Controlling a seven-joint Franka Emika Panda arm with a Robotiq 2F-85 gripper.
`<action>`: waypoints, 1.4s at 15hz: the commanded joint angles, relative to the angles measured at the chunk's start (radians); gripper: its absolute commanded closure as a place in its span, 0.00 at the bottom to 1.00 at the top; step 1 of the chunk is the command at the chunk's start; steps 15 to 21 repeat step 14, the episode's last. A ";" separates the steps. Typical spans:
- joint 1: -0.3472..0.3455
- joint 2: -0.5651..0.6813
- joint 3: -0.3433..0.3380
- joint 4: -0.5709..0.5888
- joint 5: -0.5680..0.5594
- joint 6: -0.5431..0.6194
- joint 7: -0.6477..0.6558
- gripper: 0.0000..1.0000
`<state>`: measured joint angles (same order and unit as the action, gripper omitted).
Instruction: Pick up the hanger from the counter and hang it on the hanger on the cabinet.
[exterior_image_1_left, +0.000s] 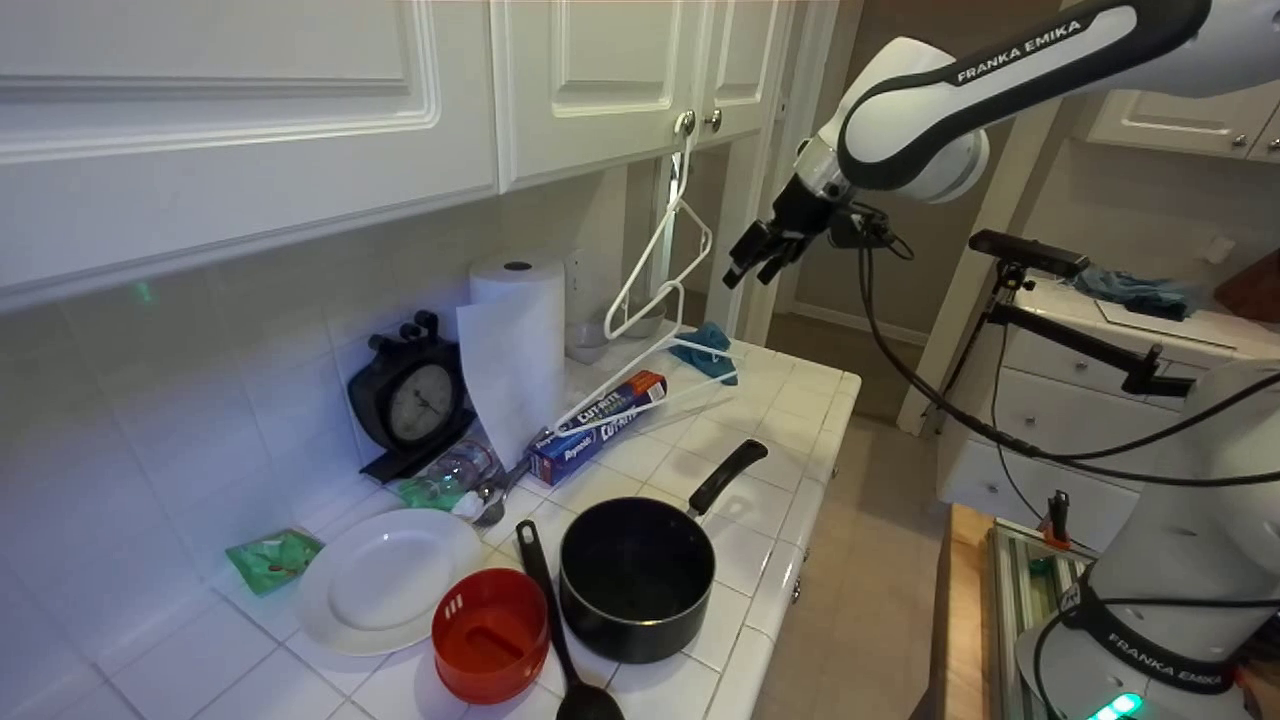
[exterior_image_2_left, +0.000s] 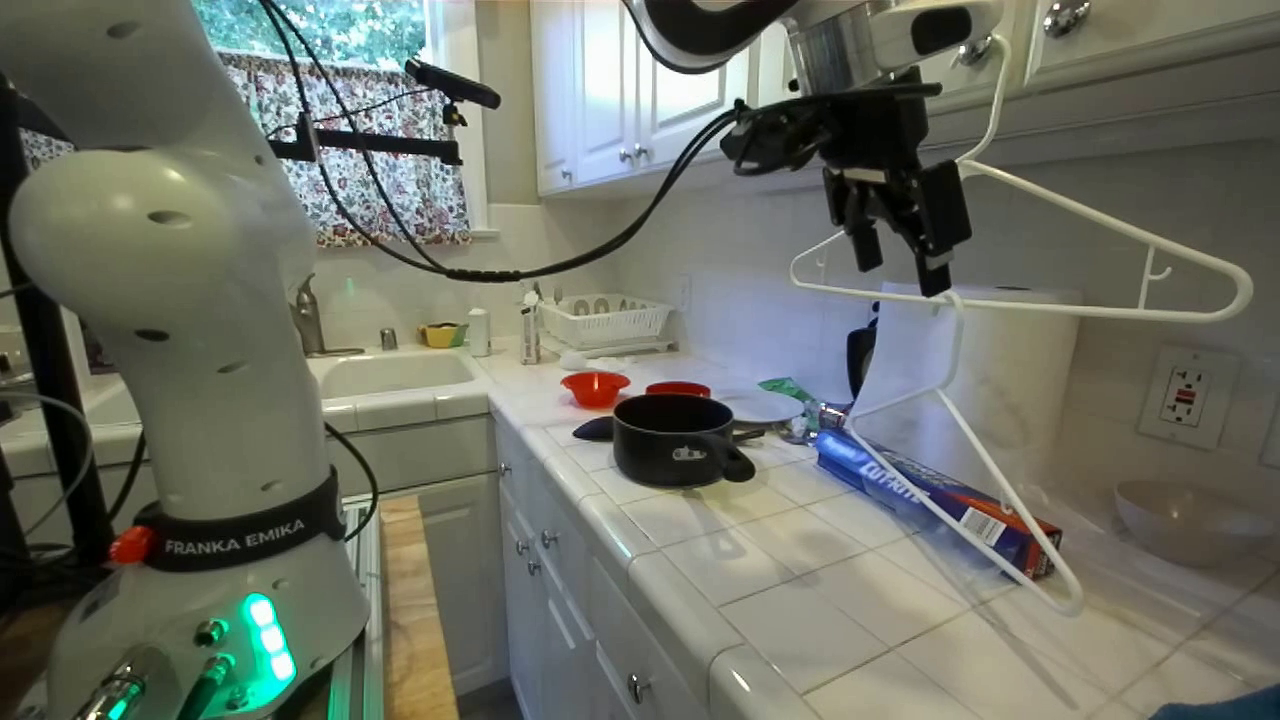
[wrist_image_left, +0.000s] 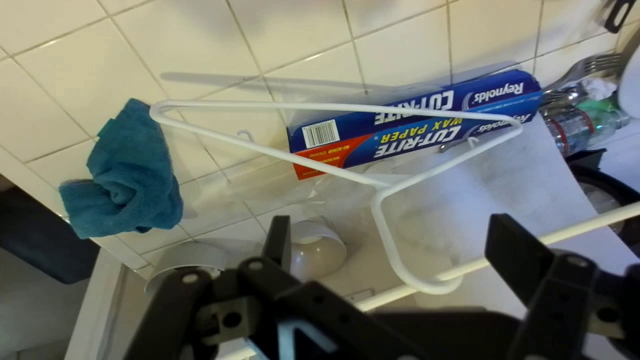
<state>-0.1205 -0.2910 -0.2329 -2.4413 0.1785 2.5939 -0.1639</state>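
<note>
Two white hangers show. The upper hanger (exterior_image_1_left: 645, 258) hangs by its hook from a cabinet knob (exterior_image_1_left: 685, 122); it also shows in an exterior view (exterior_image_2_left: 1080, 309). The lower hanger (exterior_image_2_left: 940, 391) hangs with its hook over the upper hanger's bottom bar (wrist_image_left: 475, 267), tilted above the counter (exterior_image_2_left: 800, 590). My gripper (exterior_image_1_left: 750, 272) is open and empty, a little apart from the hangers on the robot's side. It also shows in an exterior view (exterior_image_2_left: 902, 270). In the wrist view, the lower hanger's hook (wrist_image_left: 387, 232) appears between the open fingers (wrist_image_left: 390, 225), with nothing gripped.
Below the hangers lie a blue wax paper box (exterior_image_1_left: 600, 428) and a teal cloth (wrist_image_left: 125, 185). A paper towel roll (exterior_image_1_left: 520, 340) and a pale bowl (exterior_image_2_left: 1190, 520) stand near the wall. A black pot (exterior_image_1_left: 637, 580), red bowl (exterior_image_1_left: 490, 640) and white plate (exterior_image_1_left: 385, 580) stand further along.
</note>
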 joint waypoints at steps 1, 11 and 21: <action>0.023 -0.069 -0.028 -0.037 0.059 -0.023 -0.064 0.00; -0.007 -0.045 -0.013 -0.013 0.025 -0.057 0.037 0.00; -0.007 -0.045 -0.013 -0.013 0.025 -0.058 0.039 0.00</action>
